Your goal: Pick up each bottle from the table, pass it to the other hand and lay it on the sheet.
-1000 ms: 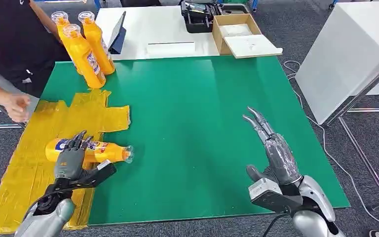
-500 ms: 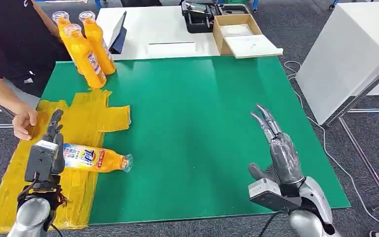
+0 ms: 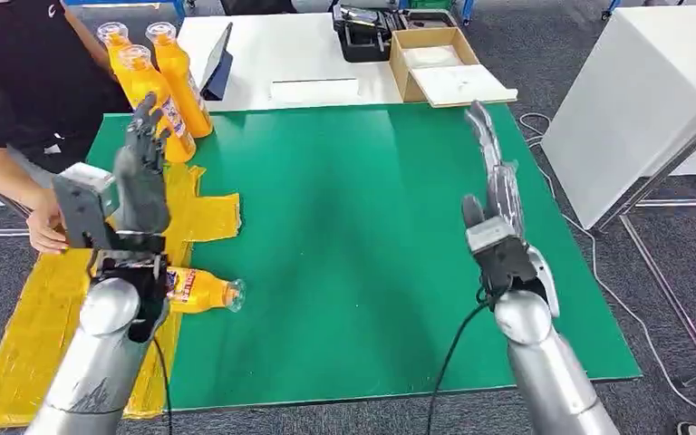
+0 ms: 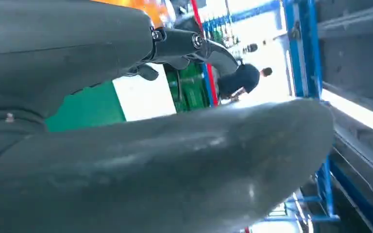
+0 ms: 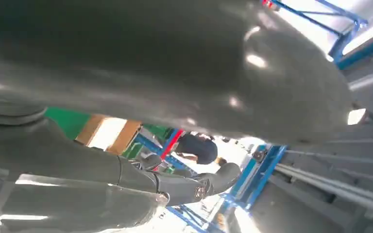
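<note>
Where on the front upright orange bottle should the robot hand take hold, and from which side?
Grip the front upright bottle around its straight labelled body, below the narrowing shoulder. It stands upright with two more bottles close behind, so come level from the open green-mat side; probably easiest for the raised, empty left robot hand.

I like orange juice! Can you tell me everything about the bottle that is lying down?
The lying bottle is orange, see-through plastic by its look, with a colourful label and a clear cap end pointing toward the green mat. It lies on its side across the edge of the yellow sheet, its cap end over the mat. The robot's left arm hides its other end. The left hand is raised above it, not touching. Three more bottles stand farther back.
</note>
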